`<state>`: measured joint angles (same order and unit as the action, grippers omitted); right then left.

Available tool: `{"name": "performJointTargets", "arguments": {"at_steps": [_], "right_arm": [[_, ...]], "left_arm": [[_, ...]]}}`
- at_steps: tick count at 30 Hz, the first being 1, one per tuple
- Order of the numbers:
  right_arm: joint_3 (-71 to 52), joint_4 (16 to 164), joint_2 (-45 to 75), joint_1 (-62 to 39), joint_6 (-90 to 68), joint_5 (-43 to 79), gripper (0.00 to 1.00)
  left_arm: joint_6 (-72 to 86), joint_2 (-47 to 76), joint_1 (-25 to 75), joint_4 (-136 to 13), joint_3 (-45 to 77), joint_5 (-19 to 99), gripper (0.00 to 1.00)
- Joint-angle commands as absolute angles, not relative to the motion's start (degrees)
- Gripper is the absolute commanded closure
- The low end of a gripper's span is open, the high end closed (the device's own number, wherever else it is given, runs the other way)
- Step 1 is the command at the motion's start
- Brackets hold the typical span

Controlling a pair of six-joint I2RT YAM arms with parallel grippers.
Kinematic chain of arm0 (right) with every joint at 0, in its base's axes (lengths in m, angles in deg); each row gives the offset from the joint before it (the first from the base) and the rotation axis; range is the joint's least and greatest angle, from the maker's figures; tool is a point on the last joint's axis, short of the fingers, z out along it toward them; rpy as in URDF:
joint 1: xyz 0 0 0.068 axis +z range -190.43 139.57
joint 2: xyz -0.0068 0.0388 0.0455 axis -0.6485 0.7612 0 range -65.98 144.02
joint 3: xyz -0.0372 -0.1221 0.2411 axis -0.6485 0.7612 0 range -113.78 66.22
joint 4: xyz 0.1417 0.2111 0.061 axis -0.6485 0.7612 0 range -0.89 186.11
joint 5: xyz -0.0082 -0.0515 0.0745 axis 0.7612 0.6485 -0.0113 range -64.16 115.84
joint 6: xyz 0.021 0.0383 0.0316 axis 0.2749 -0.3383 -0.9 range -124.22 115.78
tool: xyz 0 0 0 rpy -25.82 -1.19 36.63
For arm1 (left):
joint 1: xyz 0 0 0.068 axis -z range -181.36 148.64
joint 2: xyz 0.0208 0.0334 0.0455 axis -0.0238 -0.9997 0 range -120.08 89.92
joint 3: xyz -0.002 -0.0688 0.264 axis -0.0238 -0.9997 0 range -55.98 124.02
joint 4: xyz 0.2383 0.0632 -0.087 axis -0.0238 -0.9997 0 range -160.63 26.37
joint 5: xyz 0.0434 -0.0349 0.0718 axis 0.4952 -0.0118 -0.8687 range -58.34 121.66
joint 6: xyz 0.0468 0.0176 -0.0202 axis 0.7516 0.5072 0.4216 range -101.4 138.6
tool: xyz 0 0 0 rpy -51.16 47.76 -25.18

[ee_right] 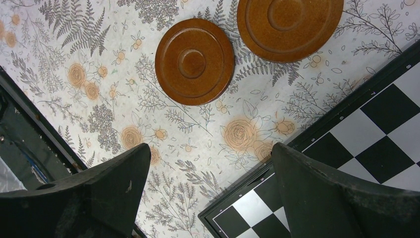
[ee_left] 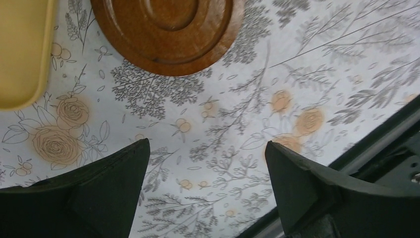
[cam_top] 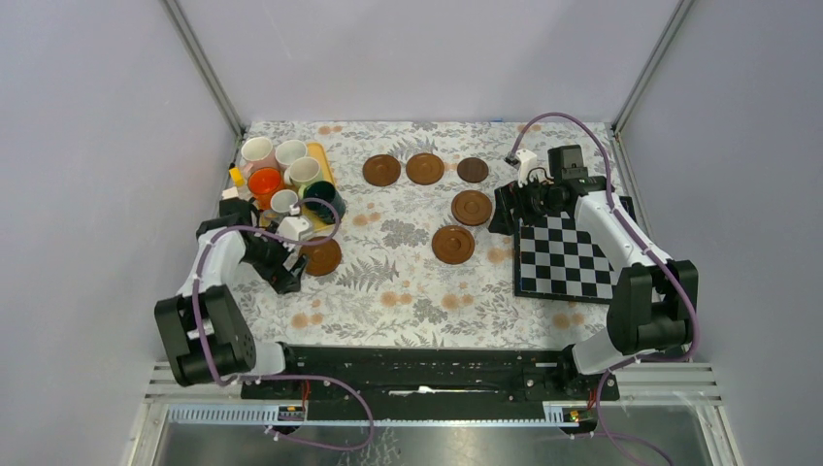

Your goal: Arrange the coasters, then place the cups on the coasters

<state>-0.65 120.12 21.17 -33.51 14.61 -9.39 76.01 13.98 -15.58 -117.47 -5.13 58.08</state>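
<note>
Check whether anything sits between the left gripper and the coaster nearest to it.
Nothing visible does. In the left wrist view only bare tablecloth lies between the open left gripper and the coaster ahead of it. The yellow tray sits off to one side, clear of that line.

A table (cam_top: 408, 291) with a floral cloth holds six brown coasters (cam_top: 424, 168) spread across it. A yellow tray (cam_top: 321, 161) sits at far left, a checkerboard (cam_top: 565, 260) at right.
</note>
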Motion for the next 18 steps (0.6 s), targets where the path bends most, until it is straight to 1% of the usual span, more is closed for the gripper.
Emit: {"name": "performJointTargets", "arguments": {"at_steps": [1,11,18], "right_arm": [[-1.02,120.37,18.61,-33.53,15.20,-10.26,0.00],[-0.38,119.99,18.57,-33.57,15.13,-9.52,0.00],[-0.49,119.88,18.99,-33.57,15.20,-9.22,0.00]], "left_arm": [[88.00,9.81,-19.50,-113.91,-4.90,59.96,0.06],[92.67,1.10,-19.79,-107.22,-6.42,60.30,0.10],[91.59,-0.93,-17.95,-104.49,-6.27,61.42,0.14]]}}
